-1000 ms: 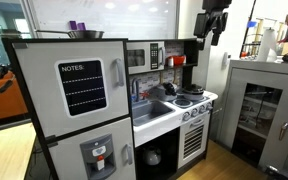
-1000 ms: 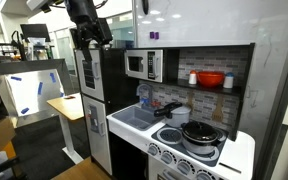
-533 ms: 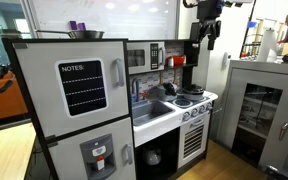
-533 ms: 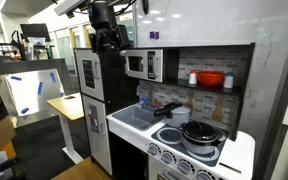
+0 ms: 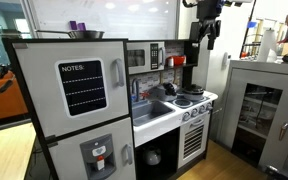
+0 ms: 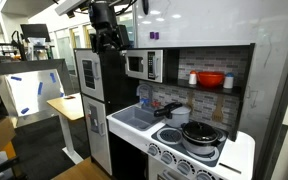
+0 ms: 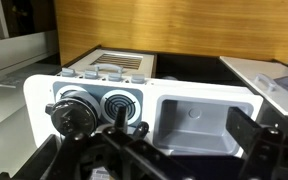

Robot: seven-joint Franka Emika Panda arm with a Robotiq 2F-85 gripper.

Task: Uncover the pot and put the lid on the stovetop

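The dark pot with its lid [image 6: 201, 132] stands on the white stovetop [image 6: 234, 150], on a burner at the end away from the sink. In the wrist view the lidded pot [image 7: 72, 112] sits left of a bare black burner [image 7: 121, 103] on the stovetop [image 7: 42, 92]. My gripper [image 6: 109, 42] hangs high above the toy kitchen, with the pot below and to its left. It also shows in an exterior view [image 5: 206, 32]. In the wrist view the gripper [image 7: 144, 150] is open and empty, with one finger [image 7: 246, 132] over the sink's edge.
A grey sink basin [image 7: 204, 120] lies beside the stovetop. A toy microwave [image 6: 142, 65] and a shelf with a red bowl [image 6: 210, 79] sit above the counter. A toy fridge [image 5: 74, 110] stands at one end. A grey cabinet [image 5: 264, 110] stands nearby.
Between one second and half a second ago my gripper moved sideways toward the toy kitchen, staying high. Since then nothing has visibly moved.
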